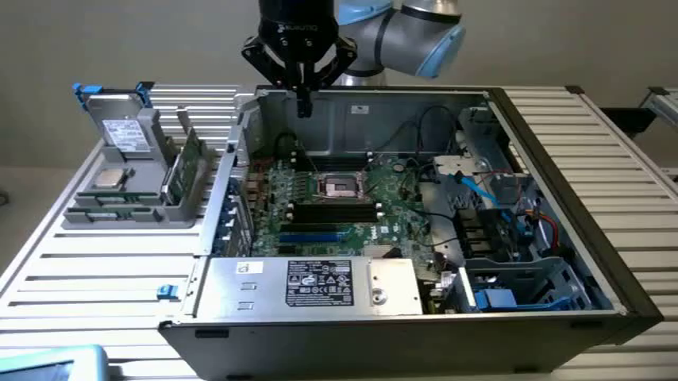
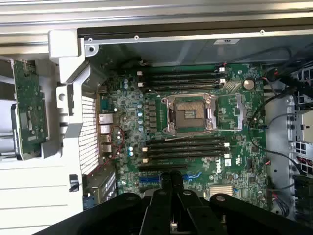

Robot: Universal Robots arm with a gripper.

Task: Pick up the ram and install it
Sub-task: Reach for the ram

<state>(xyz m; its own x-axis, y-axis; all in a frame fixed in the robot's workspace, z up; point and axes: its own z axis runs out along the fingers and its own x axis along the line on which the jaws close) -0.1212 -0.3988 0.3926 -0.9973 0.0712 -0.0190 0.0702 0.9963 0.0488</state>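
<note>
Exterior view, pincer [image 1: 304, 109] clenched empty above case [image 1: 424, 341], ram [image 1: 186, 171] standing in tray [image 1: 127, 216] (wrist view adds motherboard slots [image 2: 186, 147]).

The ram [image 1: 190, 168] is green, the gripper [image 1: 304, 107] black.

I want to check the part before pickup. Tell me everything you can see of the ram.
The ram is a slim, long green circuit board with small components on its face. It stands on its long edge in the grey holder beside the case, at the exterior view's left. Only the holder touches it; the gripper is over the case, apart.
</note>
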